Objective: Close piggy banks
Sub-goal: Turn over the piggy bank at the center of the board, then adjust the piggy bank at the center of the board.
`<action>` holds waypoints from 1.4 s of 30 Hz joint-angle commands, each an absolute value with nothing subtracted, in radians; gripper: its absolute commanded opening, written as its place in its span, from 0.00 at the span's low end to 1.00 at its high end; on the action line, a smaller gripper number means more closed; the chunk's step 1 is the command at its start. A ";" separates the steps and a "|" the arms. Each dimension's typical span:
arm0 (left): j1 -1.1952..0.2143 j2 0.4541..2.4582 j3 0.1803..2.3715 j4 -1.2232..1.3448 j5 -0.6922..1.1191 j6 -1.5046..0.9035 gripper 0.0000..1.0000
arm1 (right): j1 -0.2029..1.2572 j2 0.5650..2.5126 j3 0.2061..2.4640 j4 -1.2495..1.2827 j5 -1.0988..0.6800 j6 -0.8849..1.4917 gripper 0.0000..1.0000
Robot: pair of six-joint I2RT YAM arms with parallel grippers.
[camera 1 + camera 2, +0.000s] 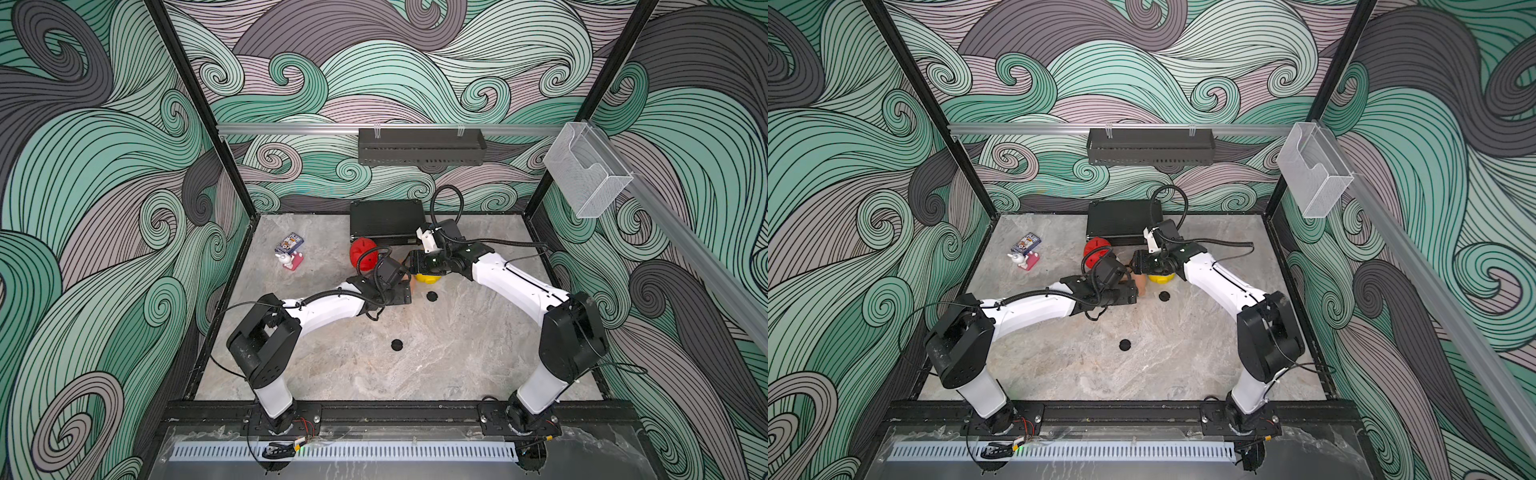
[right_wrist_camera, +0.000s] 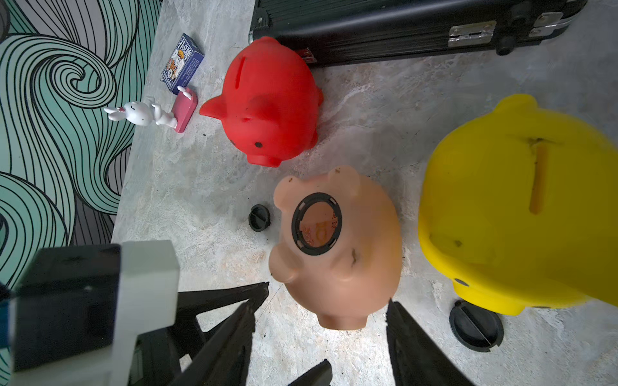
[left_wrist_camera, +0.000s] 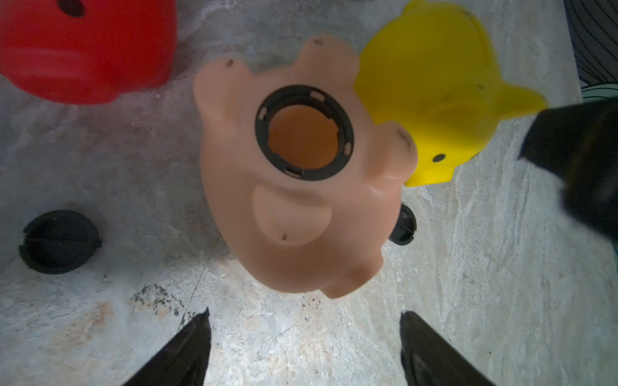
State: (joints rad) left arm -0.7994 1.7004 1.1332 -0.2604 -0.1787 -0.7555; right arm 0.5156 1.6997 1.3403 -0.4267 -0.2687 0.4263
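Left claw (image 3: 304, 312) and right claw (image 2: 327, 294) both apart, empty, hovering by the peach pig (image 3: 301, 214), which lies belly-up on the table (image 1: 457, 365) between red pig (image 2: 271, 103) and yellow pig (image 2: 515, 207), hole open. Nothing pins it, so pushing a plug (image 2: 476, 326) in could roll it on its round back or shove it into its neighbours; tabs missing the ring (image 3: 261, 127) notches would jam the plug
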 commanded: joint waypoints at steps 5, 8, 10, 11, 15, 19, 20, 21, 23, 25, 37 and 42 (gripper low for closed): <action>-0.812 1.763 1.233 -0.313 -0.308 -0.777 0.93 | 0.497 1.704 1.368 -0.435 -0.302 0.420 0.65; -0.815 1.782 1.249 -0.304 -0.305 -0.772 0.94 | 0.493 1.709 1.374 -0.437 -0.310 0.420 0.65; -0.818 1.804 1.271 -0.322 -0.304 -0.772 0.95 | 0.492 1.714 1.377 -0.439 -0.314 0.421 0.65; -0.818 1.817 1.285 -0.337 -0.305 -0.776 0.95 | 0.492 1.716 1.378 -0.440 -0.316 0.419 0.65; -0.822 1.847 1.304 -0.345 -0.307 -0.777 0.97 | 0.491 1.715 1.376 -0.442 -0.313 0.418 0.66; -0.824 1.882 1.331 -0.362 -0.323 -0.776 0.99 | 0.489 1.717 1.377 -0.442 -0.317 0.414 0.67; -0.825 1.888 1.336 -0.362 -0.328 -0.779 0.98 | 0.489 1.717 1.376 -0.443 -0.319 0.414 0.67; -0.824 1.895 1.339 -0.365 -0.332 -0.778 0.99 | 0.489 1.717 1.374 -0.443 -0.318 0.412 0.67; -0.824 1.909 1.354 -0.381 -0.339 -0.784 0.99 | 0.488 1.717 1.370 -0.443 -0.318 0.413 0.67; -0.825 1.917 1.362 -0.393 -0.340 -0.782 0.98 | 0.488 1.716 1.367 -0.443 -0.321 0.411 0.67; -0.825 1.874 1.307 -0.456 -0.383 -0.765 0.99 | 0.487 1.705 1.364 -0.442 -0.325 0.412 0.67; -0.825 1.840 1.272 -0.453 -0.381 -0.728 0.98 | 0.486 1.702 1.359 -0.443 -0.324 0.410 0.67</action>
State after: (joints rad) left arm -0.8207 1.8839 1.2858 -0.4049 -0.3481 -0.7563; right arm 0.4877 1.7042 1.3479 -0.4313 -0.3149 0.4221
